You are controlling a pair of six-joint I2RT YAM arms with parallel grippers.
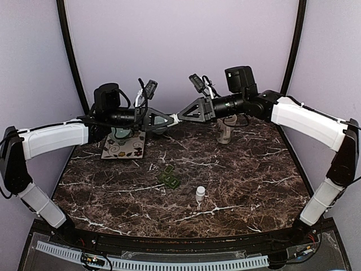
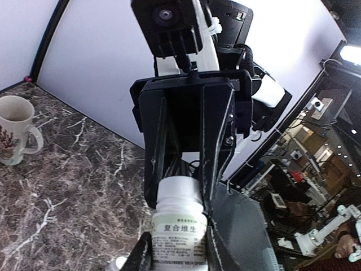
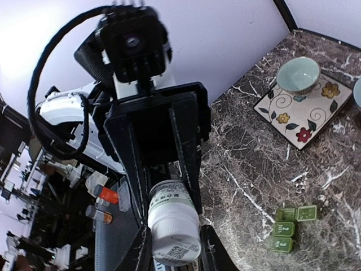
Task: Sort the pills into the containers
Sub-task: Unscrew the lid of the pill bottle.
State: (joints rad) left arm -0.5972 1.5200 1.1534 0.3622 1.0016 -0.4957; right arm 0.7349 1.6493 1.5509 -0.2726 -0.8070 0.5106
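A white pill bottle (image 2: 179, 226) hangs in mid-air above the far half of a dark marble table (image 1: 113, 192), held between two robot arms that meet tip to tip. The left gripper (image 2: 177, 251) pinches the labelled body. The right gripper (image 3: 175, 248) has its fingers pressed against the white cap (image 3: 174, 228).

The bottle looks light, rigid and smooth, and its glossy label is likely slippery. It is best held firmly at mid-body, with the cap gripped on its sides for twisting.

The green pill organiser (image 1: 170, 176) lies on the table at six o'clock from the grippers. It looks very light, likely to slide, and has tiny lids. A small white vial (image 1: 199, 195) stands at four o'clock from it.
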